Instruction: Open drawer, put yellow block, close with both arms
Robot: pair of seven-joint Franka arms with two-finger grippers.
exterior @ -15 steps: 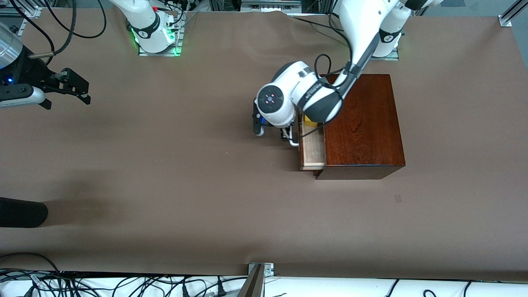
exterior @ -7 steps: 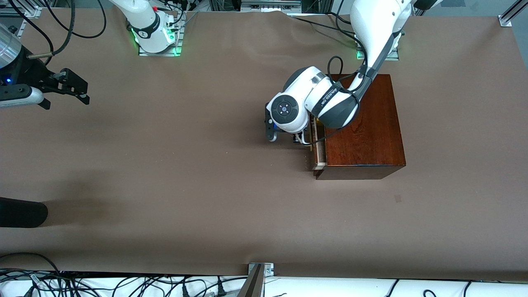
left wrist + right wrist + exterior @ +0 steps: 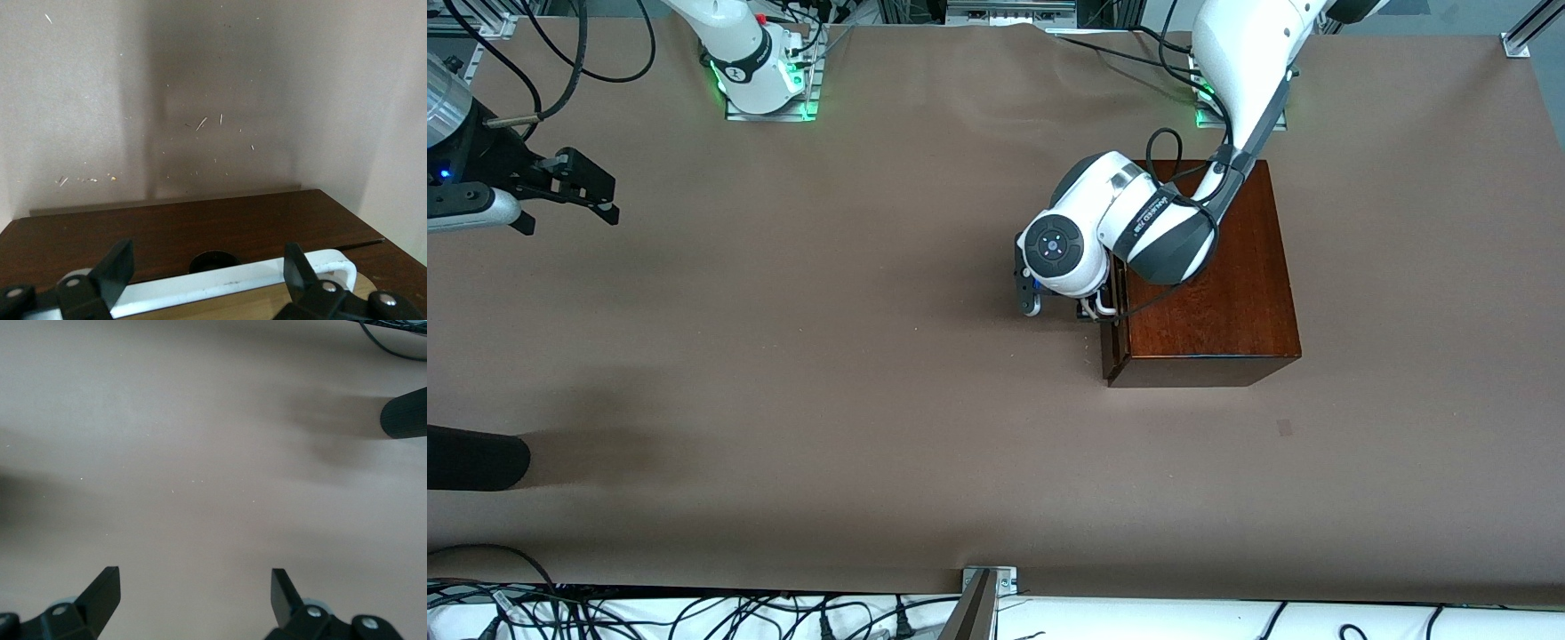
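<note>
The dark reddish-brown drawer front (image 3: 200,233) with its white U-shaped bar handle (image 3: 220,283) sits flush in the glossy mahogany box (image 3: 1209,284), so the yellow block, out of sight, is presumably inside. The left pincer (image 3: 208,267), jaws wide, straddles the handle, whose long axis runs across between its fingers. The right pincer (image 3: 587,191) waits wide open, over the brown counter (image 3: 827,356) at the right arm's end, well apart from the box.
</note>
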